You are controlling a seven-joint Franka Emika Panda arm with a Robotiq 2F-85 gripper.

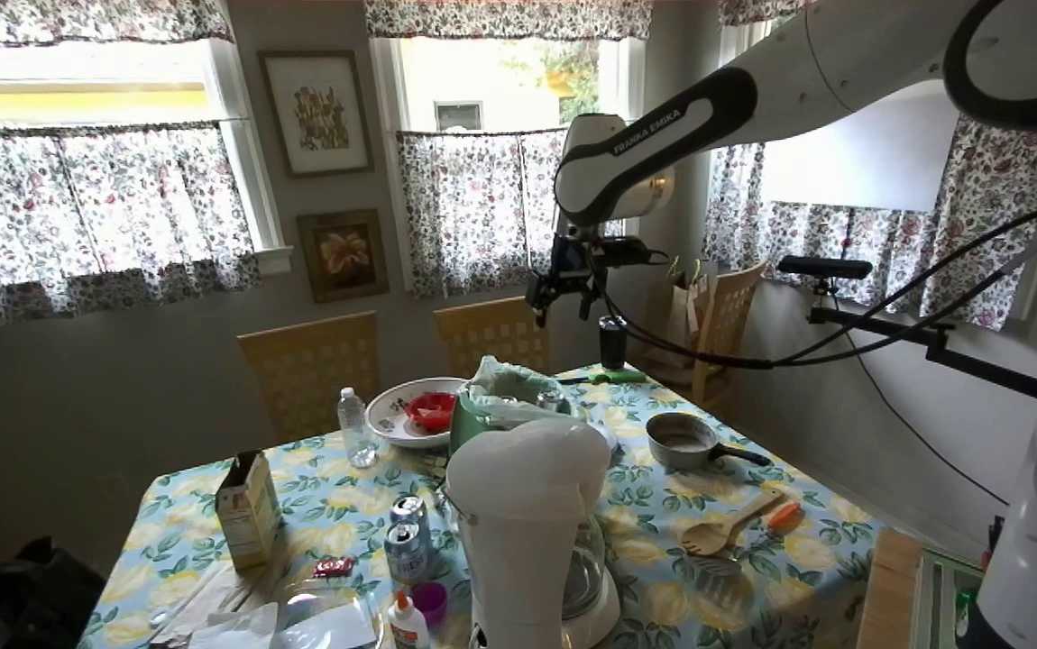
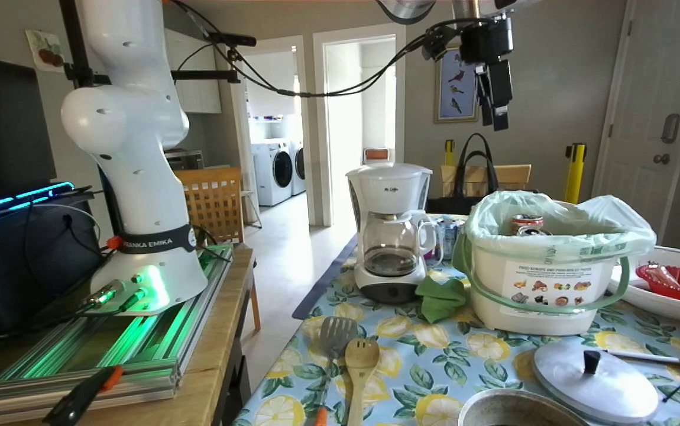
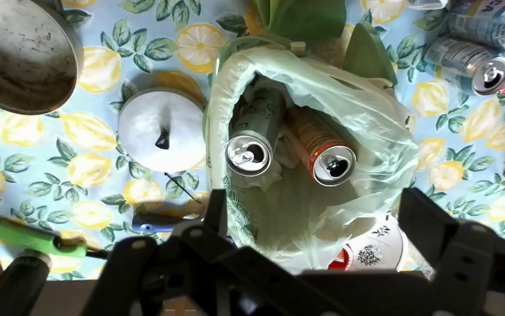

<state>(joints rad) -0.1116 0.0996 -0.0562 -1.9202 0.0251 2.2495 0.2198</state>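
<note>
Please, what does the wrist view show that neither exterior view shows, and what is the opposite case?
Only the wrist view: whitish crumpled material deep inside the translucent pale-green plastic bag.
Only the exterior views, both of them: the white jointed robot arm and the pale wooden slotted utensil.
Shared by all: that bag, the black two-fingered claw and the round grey metal pan.

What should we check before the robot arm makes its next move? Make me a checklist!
1. Black two-fingered gripper open, holding nothing: ok.
2. Gripper high above the lemon-patterned tablecloth: ok.
3. White plastic bin standing upright: ok.
4. Bin free of cans: not ok; a grey metal can and a red-orange metal can are inside.
5. Bin's bottom undamaged: cannot tell; the pale green plastic bag hides it.
6. Nothing tall near the bin: not ok; a white plastic coffee maker stands close by.
</note>
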